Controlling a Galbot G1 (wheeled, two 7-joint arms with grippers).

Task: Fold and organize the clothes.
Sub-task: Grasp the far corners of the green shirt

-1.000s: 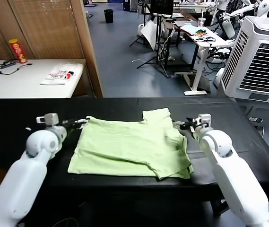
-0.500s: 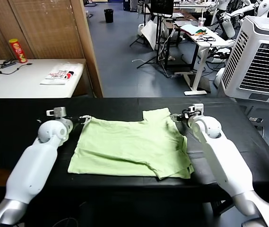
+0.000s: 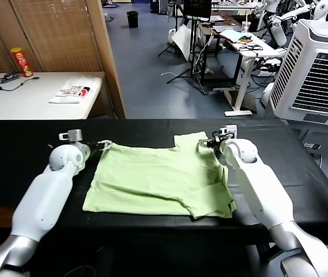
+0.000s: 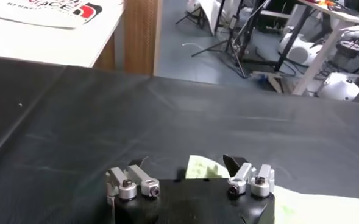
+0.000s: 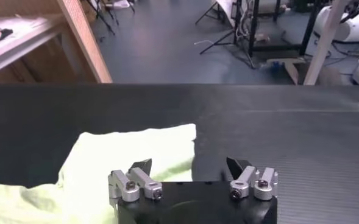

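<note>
The clothes are one pale green short-sleeved shirt [image 3: 158,179], lying partly folded in the middle of the black table [image 3: 14,138]. My left gripper [image 3: 102,145] is at the shirt's far left corner, open. In the left wrist view that corner [image 4: 202,168] shows between the fingers of the left gripper [image 4: 185,165]. My right gripper [image 3: 206,142] is open too, at the far right corner by the sleeve. In the right wrist view the right gripper [image 5: 189,165] straddles the edge of the green cloth [image 5: 136,149], with one finger over the cloth and the other over bare table.
Behind the black table on the left stands a white side table [image 3: 31,104] with a red can [image 3: 21,62] and a white packaged item [image 3: 74,91]. A wooden post [image 3: 103,57] rises behind. A white air cooler [image 3: 319,75] stands at the far right.
Both arms have reached farther out and inward. The left gripper came up to the shirt's far left corner, and the right gripper slid left onto the far right corner. The shirt has not moved.
</note>
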